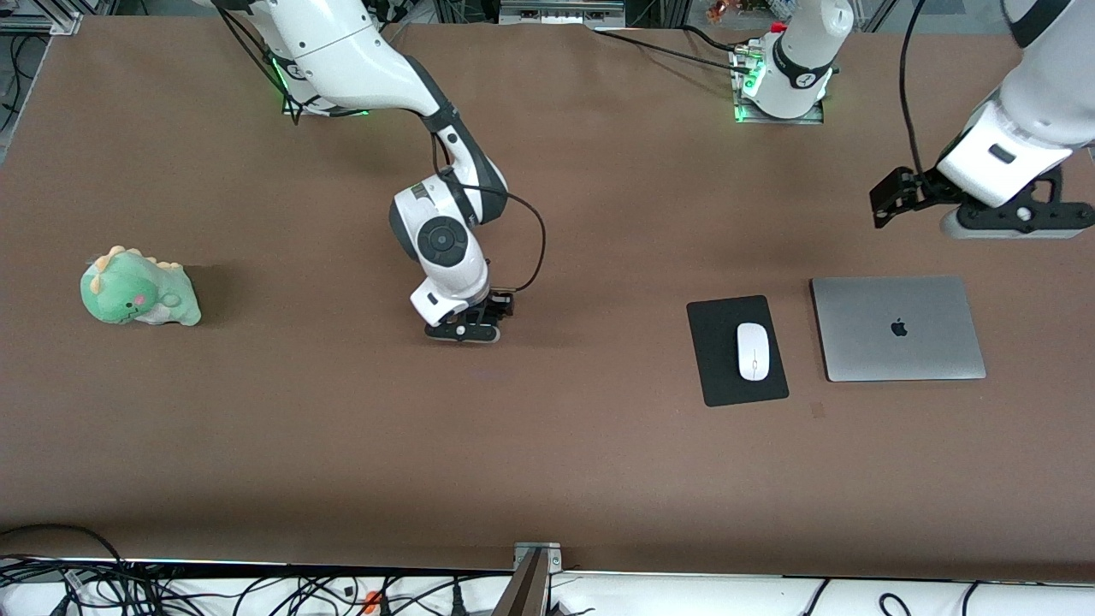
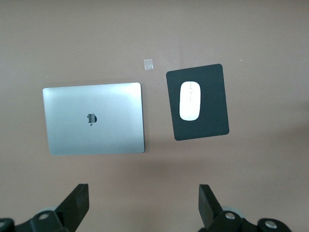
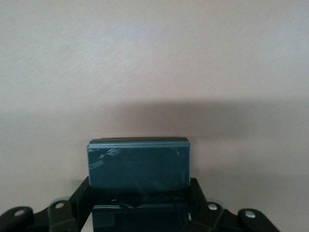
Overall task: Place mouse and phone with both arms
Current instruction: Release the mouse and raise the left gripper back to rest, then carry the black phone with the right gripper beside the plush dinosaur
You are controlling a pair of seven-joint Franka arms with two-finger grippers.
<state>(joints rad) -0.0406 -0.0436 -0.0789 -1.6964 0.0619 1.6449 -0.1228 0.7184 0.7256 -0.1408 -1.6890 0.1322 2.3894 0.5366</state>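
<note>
Bare table [image 1: 599, 445] around mouse pad [image 1: 717, 376]

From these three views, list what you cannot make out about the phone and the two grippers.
- Front view: the phone does not show; the right gripper, low over the bare table, covers it.
- Right wrist view: the phone sits between the fingers; its lower end is cut off by the picture's edge.
- Left wrist view: the left gripper's open fingers are cut off at the edge; they hold nothing.
</note>
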